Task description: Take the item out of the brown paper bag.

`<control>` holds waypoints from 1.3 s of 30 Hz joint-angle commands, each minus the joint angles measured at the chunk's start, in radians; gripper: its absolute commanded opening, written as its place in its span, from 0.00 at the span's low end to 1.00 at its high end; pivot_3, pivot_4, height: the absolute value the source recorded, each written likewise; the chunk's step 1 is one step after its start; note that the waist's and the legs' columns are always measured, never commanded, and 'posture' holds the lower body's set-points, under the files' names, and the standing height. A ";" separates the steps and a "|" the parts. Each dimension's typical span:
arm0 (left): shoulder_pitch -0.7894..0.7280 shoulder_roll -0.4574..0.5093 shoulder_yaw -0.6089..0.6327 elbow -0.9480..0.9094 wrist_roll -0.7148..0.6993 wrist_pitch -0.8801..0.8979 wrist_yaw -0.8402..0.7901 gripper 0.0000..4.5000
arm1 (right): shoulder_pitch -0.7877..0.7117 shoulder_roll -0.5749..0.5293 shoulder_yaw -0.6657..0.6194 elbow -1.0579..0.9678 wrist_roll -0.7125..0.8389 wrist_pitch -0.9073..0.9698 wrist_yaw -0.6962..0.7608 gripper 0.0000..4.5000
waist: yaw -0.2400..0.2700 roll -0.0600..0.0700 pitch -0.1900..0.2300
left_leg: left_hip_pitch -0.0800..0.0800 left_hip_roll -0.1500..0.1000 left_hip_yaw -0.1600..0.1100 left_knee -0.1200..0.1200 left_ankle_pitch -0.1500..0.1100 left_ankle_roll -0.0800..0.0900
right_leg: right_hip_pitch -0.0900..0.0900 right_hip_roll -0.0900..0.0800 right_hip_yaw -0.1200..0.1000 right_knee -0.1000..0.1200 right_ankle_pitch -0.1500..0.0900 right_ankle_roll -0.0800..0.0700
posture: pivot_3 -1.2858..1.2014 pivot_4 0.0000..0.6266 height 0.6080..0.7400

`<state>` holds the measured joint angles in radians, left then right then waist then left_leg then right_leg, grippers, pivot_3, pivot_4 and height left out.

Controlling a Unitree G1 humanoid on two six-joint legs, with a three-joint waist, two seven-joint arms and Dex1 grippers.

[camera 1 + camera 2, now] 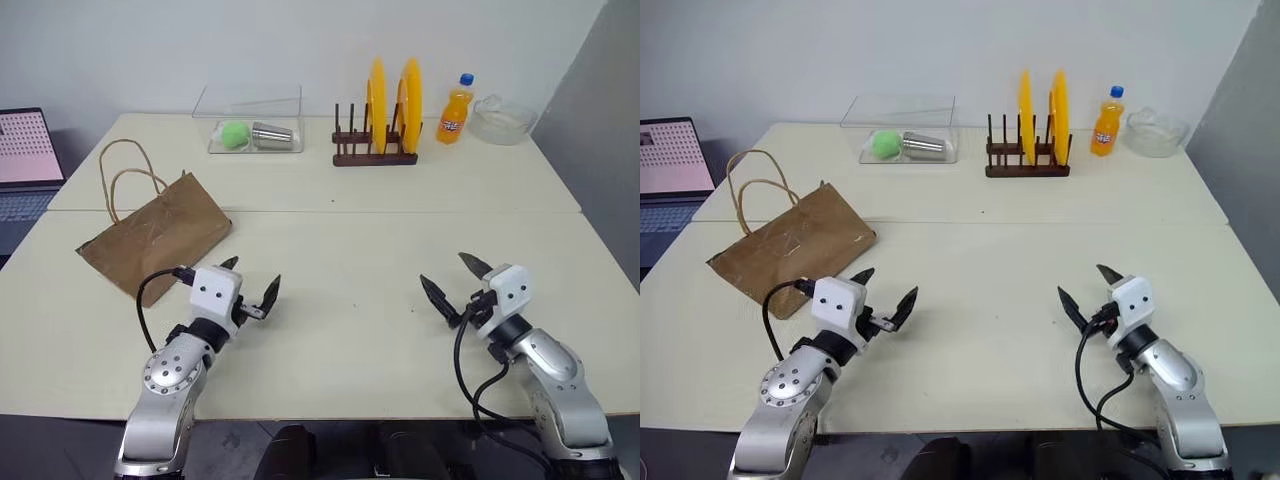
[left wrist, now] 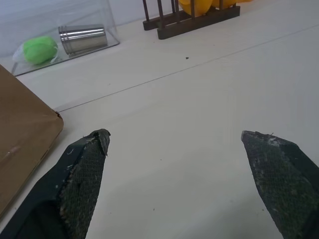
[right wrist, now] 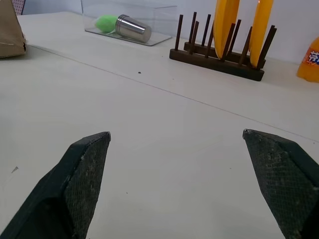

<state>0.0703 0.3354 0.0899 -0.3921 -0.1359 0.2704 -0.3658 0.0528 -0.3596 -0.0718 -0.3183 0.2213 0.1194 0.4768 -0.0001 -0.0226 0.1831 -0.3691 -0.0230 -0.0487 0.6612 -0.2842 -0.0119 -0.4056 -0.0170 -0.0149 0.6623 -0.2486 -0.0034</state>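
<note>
Left gripper [image 1: 252, 286] and right gripper [image 1: 455, 279], each with its two black fingers spread wide and holding nothing, hover low over the near half of the table [image 1: 360, 250], well apart from one another. From the left gripper, the brown paper bag [image 1: 155, 236] lies at about 10 o'clock, just beside it but not touched; the bag rests flat and creased, its two tan cord handles [image 1: 125, 180] looped toward the far left edge of the table. The item cannot be seen; judged from the closed, flat lie of the bag, it is presumably inside, so the task appears not yet begun: reaching the bag, opening its mouth and drawing the item out all remain. Open room: the bare tabletop between and ahead of the grippers, toward 12 o'clock, is free of obstacles up to the far row, where a clear tray [image 1: 250, 125] with a green ball [image 1: 235, 133] and a steel cup [image 1: 272, 134], a dish rack [image 1: 375, 150] holding yellow plates [image 1: 392, 95], an orange soda bottle [image 1: 455, 110] and a glass bowl [image 1: 503, 120] stand. The bag lies close to the table's left edge, beyond which a laptop [image 1: 25, 160] sits at 9 o'clock.
</note>
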 commanded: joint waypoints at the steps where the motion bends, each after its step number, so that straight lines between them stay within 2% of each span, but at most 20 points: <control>1: -0.019 0.010 0.009 -0.016 -0.019 -0.025 -0.018 1.00 | -0.001 0.010 0.003 -0.014 0.002 -0.024 -0.005 1.00 | 0.000 0.000 0.000 | 0.000 0.000 0.000 0.000 0.000 0.000 | 0.000 0.000 0.000 0.000 0.000 0.000 | 0.52 0.24 1.00; 15: -0.019 0.007 0.013 -0.022 0.007 -0.011 0.021 1.00 | -0.003 0.008 0.021 -0.008 0.003 -0.030 0.018 1.00 | 0.000 0.000 0.000 | 0.000 0.000 0.000 0.000 0.000 0.000 | 0.000 0.000 0.000 0.000 0.000 0.000 | 0.52 0.24 1.00; 19: -0.013 0.002 0.039 -0.035 0.010 -0.017 0.059 1.00 | -0.038 0.013 0.032 -0.042 0.036 0.021 0.024 1.00 | 0.000 0.000 0.000 | 0.000 0.000 0.000 0.000 0.000 0.000 | 0.000 0.000 0.000 0.000 0.000 0.000 | 0.52 0.24 1.00; 26: 0.024 -0.012 0.063 -0.103 0.006 -0.002 0.100 1.00 | -0.252 -0.048 0.092 -0.115 0.165 0.178 0.151 1.00 | -0.001 0.000 0.000 | 0.000 0.000 0.000 0.000 0.000 0.000 | 0.000 0.000 0.000 0.000 0.000 0.000 | 0.52 0.24 1.00; 31: 0.052 0.018 0.115 -0.165 -0.083 0.050 0.052 1.00 | -0.396 -0.158 0.110 -0.181 0.367 0.371 0.318 1.00 | -0.001 0.000 0.001 | -0.001 0.000 -0.001 0.000 0.000 0.000 | 0.000 0.000 -0.001 -0.001 0.000 0.000 | 0.52 0.24 1.00; 35: 0.033 0.064 0.221 -0.170 -0.139 0.089 0.045 1.00 | -0.472 -0.206 0.119 -0.179 0.452 0.433 0.408 1.00 | 0.001 -0.001 0.002 | -0.002 0.000 -0.002 0.000 0.000 0.000 | 0.000 0.000 -0.002 -0.002 0.000 0.000 | 0.52 0.24 1.00; 39: 0.038 0.138 0.354 -0.170 -0.220 0.146 0.013 1.00 | -0.526 -0.206 0.143 -0.136 0.442 0.420 0.453 1.00 | 0.000 -0.001 0.002 | -0.002 0.000 -0.003 0.000 0.000 0.000 | 0.000 0.000 -0.003 -0.001 0.000 0.000 | 0.52 0.24 1.00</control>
<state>0.1112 0.4451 0.3740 -0.5218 -0.3124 0.3961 -0.3385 -0.4484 -0.5671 0.0658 -0.4553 0.6519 0.5541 0.9054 -0.0004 -0.0234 0.1848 -0.3708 -0.0230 -0.0511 0.6614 -0.2843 -0.0117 -0.4060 -0.0171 -0.0176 0.6610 -0.2485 -0.0035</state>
